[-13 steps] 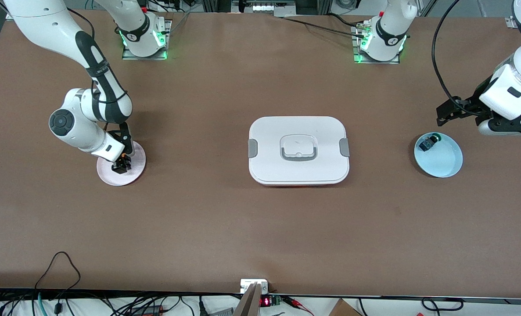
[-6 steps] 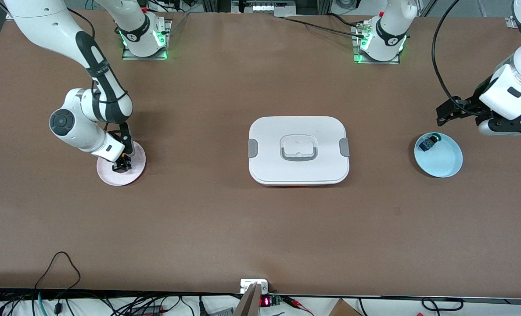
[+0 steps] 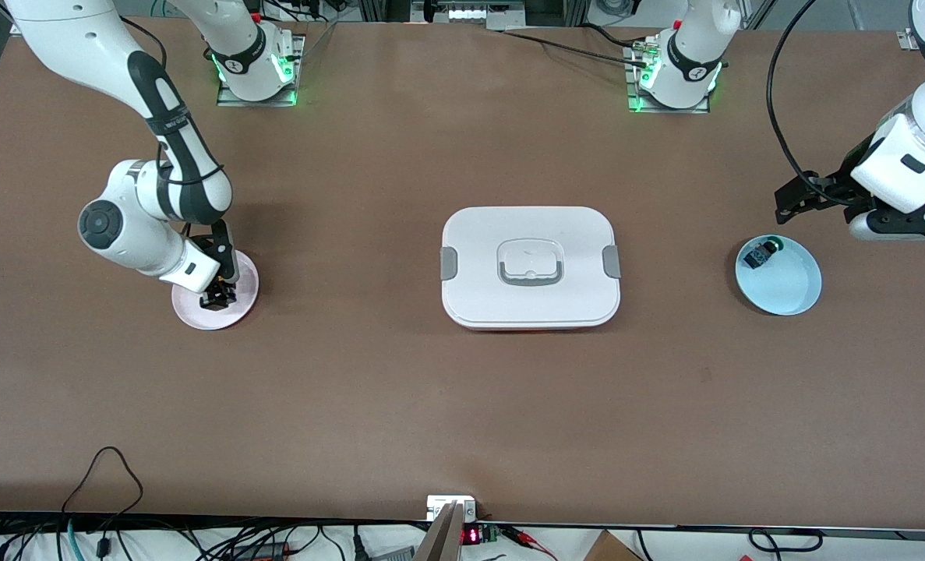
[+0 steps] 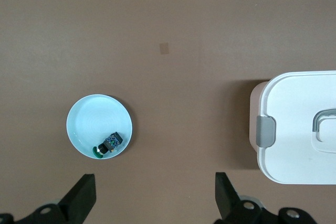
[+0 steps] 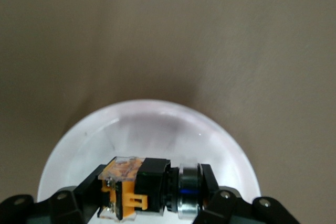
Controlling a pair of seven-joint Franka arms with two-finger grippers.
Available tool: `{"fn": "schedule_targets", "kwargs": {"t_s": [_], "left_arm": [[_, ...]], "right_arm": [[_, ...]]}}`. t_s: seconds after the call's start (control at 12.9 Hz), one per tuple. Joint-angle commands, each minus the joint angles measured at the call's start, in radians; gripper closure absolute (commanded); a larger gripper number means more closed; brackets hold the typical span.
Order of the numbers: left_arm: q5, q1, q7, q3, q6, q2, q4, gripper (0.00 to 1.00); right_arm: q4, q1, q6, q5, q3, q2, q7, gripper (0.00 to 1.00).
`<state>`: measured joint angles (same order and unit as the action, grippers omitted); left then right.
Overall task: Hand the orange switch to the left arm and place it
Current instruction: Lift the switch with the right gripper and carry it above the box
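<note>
The orange switch (image 5: 137, 187) lies on its side between the fingers of the right gripper (image 5: 149, 200), which pinch it from both ends just above, or perhaps touching, the pink plate (image 3: 240, 312) at the right arm's end of the table. In the front view the right gripper (image 3: 217, 295) is low over this plate and the switch is hardly visible under it. The box (image 3: 531, 266) stands in the middle of the table, well apart from both plates. At the left arm's end, the blue plate (image 3: 785, 292) holds a small dark green switch (image 3: 760, 255) near its rim; the left gripper (image 4: 152, 195) waits above the table beside this plate, its fingers spread wide with nothing between them. I think the grip is the weak point — the switch is small and held by its ends, so it may rotate or slip out during lifting. Also, a low path toward the left arm can strike the box lid — the arm must rise or go around it.
</note>
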<state>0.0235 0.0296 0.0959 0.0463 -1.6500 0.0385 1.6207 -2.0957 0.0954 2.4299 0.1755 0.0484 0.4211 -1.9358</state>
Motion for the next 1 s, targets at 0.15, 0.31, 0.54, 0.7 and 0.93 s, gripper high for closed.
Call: {"fn": "schedule_targets", "kwargs": {"t_s": [0.15, 0.31, 0.54, 0.7, 0.93], "left_arm": [[-0.023, -0.005, -0.019, 0.001, 0.012, 0.015, -0.030, 0.00], [-0.023, -0.005, -0.019, 0.001, 0.012, 0.015, -0.030, 0.00], [-0.023, -0.005, -0.018, 0.001, 0.012, 0.015, -0.030, 0.00], [-0.023, -0.005, -0.018, 0.001, 0.012, 0.015, -0.030, 0.00], [-0.109, -0.014, -0.016, -0.006, 0.013, 0.015, -0.030, 0.00]], "right_arm": [[0.126, 0.014, -0.257, 0.142, -0.083, -0.034, 0.192, 0.53], [0.184, 0.014, -0.357, 0.241, -0.151, -0.039, 0.335, 0.53], [0.267, 0.030, -0.391, 0.315, -0.272, -0.033, 0.623, 0.53], [0.322, 0.049, -0.384, 0.367, -0.350, -0.025, 0.792, 0.53], [0.430, 0.159, -0.344, 0.493, -0.369, 0.005, 0.917, 0.53]]}}
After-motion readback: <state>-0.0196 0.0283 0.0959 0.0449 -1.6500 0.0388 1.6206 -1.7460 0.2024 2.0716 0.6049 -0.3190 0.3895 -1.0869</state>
